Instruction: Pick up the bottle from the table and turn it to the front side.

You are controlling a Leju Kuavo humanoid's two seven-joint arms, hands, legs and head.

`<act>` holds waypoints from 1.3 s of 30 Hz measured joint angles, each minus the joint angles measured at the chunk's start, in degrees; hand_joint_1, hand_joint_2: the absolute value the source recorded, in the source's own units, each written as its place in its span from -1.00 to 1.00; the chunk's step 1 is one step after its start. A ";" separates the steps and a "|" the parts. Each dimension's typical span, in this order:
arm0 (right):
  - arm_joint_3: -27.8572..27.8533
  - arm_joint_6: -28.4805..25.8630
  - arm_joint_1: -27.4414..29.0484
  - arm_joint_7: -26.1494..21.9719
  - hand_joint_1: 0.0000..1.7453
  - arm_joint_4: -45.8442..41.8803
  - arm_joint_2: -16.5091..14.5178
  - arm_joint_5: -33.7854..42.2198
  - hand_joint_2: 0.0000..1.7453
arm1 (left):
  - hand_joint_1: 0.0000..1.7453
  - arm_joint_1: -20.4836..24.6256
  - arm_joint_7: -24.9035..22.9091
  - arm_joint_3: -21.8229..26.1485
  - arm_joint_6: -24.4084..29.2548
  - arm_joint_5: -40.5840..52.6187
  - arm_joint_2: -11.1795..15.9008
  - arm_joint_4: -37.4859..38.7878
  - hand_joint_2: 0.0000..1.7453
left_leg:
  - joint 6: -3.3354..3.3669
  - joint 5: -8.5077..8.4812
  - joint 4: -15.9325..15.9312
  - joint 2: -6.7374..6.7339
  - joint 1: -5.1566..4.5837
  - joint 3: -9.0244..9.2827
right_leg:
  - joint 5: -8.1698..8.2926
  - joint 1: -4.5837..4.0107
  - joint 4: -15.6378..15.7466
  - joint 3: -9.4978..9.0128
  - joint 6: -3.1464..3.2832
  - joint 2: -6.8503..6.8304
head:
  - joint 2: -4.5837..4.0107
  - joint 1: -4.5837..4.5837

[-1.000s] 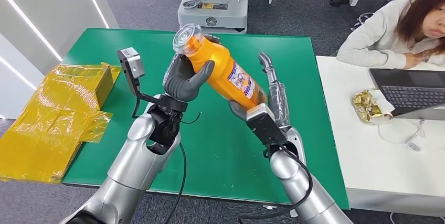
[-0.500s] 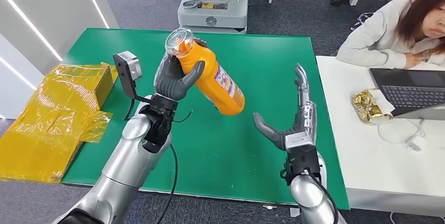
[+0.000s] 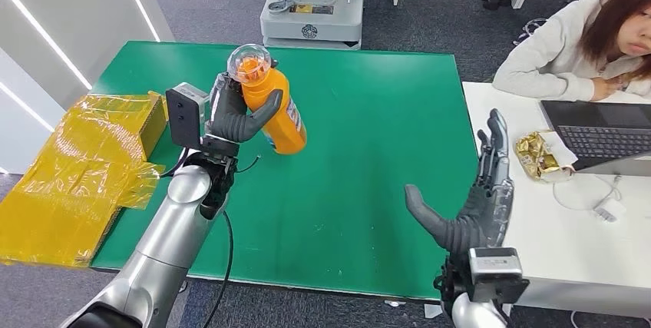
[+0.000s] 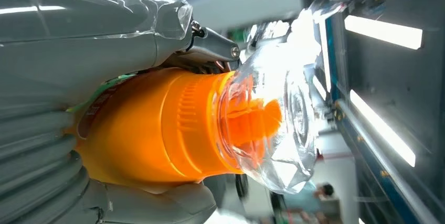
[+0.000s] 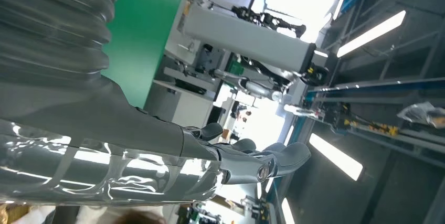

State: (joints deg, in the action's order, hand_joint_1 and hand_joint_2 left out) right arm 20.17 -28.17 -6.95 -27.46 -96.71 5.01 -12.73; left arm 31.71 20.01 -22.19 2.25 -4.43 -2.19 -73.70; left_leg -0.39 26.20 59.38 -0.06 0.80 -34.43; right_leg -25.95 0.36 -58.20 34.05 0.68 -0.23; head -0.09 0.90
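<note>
One hand does the work in the head view: the left hand (image 3: 234, 117) grips the orange bottle (image 3: 272, 109) high on its body, held over the far left of the green tabletop (image 3: 368, 151). Its long axis stands near upright, clear cap (image 3: 249, 63) up and tipped toward the camera, base toward the tabletop; touching or not, and how far off if not, I can't tell. The right hand (image 3: 472, 205) hangs well apart, fingers spread, holding nothing.

Left wrist view: fingers wrap the bottle just behind the orange collar, clear cap (image 4: 273, 124) pointing away from the palm. That grip sits high, so the heavy base could swing or slip.

Right wrist view: fingers (image 5: 262, 163) extended, empty.
</note>
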 joint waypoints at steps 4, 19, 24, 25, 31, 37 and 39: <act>-0.69 0.09 0.97 -0.17 -1.00 -1.32 0.04 -0.24 1.00 | 1.00 0.25 0.15 0.42 0.54 1.10 0.28 0.16 1.00 | 0.00 0.00 0.00 -0.01 0.00 0.00 | 0.00 0.00 0.00 0.00 0.00 0.01 | 0.00 0.00; -3.56 4.71 5.87 0.61 -1.00 -6.87 -0.10 -4.04 1.00 | 1.00 2.17 -2.12 0.92 19.19 44.44 2.95 1.86 1.00 | 0.00 0.00 0.00 -0.02 0.00 0.00 | 0.00 0.00 -0.01 0.01 0.00 0.01 | 0.00 0.00; -3.97 6.16 6.99 0.34 -1.00 -7.05 -0.11 -1.66 1.00 | 1.00 2.16 -5.23 0.85 22.02 59.61 4.44 1.92 1.00 | 0.00 0.00 0.00 -0.01 0.00 -0.01 | 0.00 0.00 0.00 0.01 0.00 0.01 | 0.00 0.00; -4.16 6.37 7.29 0.28 -1.00 -7.17 -0.11 -1.21 1.00 | 1.00 2.16 -5.51 0.83 22.24 61.22 4.73 1.95 1.00 | 0.00 0.00 0.00 -0.01 0.00 -0.01 | 0.00 0.00 0.00 0.01 0.00 0.01 | 0.00 0.00; -5.41 7.26 8.95 0.04 -1.00 -8.12 -0.18 -0.75 1.00 | 1.00 2.14 -6.68 0.80 22.69 65.72 6.25 2.33 1.00 | 0.00 0.00 0.00 -0.01 0.00 -0.02 | -0.01 0.00 0.00 0.02 0.00 0.00 | 0.00 0.00; -6.45 7.81 10.31 -0.32 -1.00 -8.71 -0.49 -1.35 1.00 | 1.00 2.23 -8.46 0.69 23.34 70.73 7.49 3.56 1.00 | 0.00 0.00 0.00 -0.02 0.00 -0.02 | -0.01 0.00 0.00 0.04 0.00 0.02 | 0.00 0.00; -6.73 7.86 10.64 -0.44 -1.00 -8.75 -0.61 -1.42 1.00 | 1.00 2.57 -10.03 0.42 24.09 74.94 7.90 4.60 1.00 | 0.00 0.00 0.00 -0.02 0.00 -0.02 | -0.01 0.00 0.00 0.04 0.00 0.02 | 0.00 0.00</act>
State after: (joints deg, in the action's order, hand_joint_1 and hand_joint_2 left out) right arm 13.45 -20.31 3.69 -27.90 -105.47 4.39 -14.15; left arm 34.28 9.98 -21.77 26.33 70.50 5.72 -69.11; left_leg -0.39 26.20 59.38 -0.08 0.80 -34.44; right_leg -25.95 0.36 -58.20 34.09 0.68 -0.21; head -0.09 0.90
